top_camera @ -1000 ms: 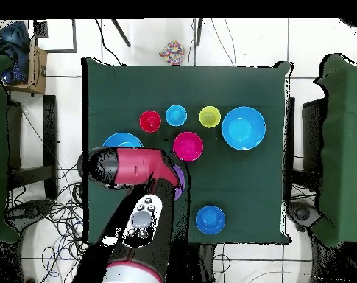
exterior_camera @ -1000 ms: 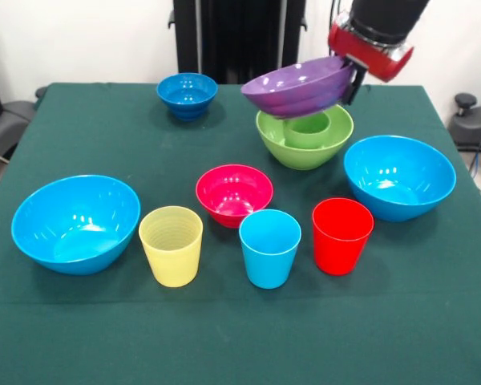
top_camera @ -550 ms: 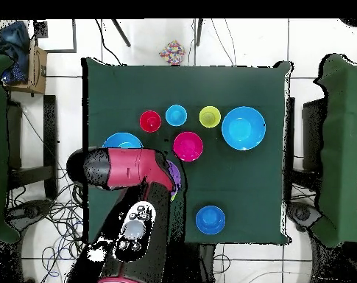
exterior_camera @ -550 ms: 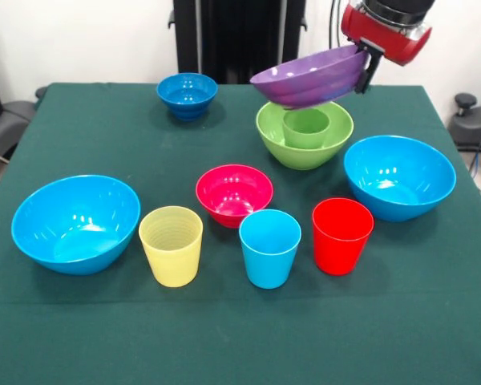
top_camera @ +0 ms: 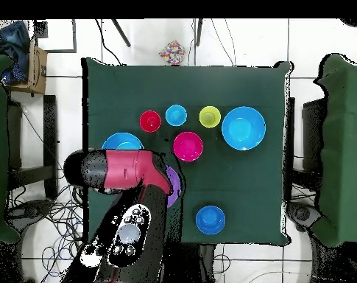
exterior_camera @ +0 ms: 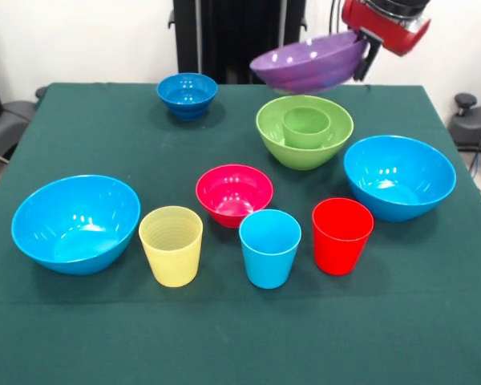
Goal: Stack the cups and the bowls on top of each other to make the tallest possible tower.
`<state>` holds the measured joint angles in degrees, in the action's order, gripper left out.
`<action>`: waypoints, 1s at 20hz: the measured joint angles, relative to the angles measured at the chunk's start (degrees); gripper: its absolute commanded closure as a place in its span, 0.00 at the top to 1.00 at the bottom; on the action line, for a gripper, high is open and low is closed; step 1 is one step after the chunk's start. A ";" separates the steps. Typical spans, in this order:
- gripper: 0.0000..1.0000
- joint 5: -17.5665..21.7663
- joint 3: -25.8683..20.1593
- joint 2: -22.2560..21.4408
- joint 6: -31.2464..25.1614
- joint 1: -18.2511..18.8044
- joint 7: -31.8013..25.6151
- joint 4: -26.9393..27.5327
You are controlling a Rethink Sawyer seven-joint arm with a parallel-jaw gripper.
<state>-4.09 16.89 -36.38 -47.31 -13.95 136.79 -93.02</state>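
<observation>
Above the lime-green bowl (exterior_camera: pixel 304 136), purple bowl (exterior_camera: pixel 309 66) now higher, jaws clamped on its rim.

Glossy plastic bowls (exterior_camera: pixel 76 220) and smooth cups (exterior_camera: pixel 341 235) sit on a matt green cloth (exterior_camera: pixel 104 144).

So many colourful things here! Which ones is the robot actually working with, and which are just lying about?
In the job:
purple bowl, held up by the hand
lime bowl with green cup inside
other bowls and cups on the table

Lying about:
floor cables
colourful bundle
</observation>
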 measured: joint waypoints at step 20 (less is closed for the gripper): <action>0.00 7.14 5.91 4.07 -25.26 -10.29 0.00 8.34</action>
<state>3.04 22.80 -32.31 -72.57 -24.23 136.79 -84.69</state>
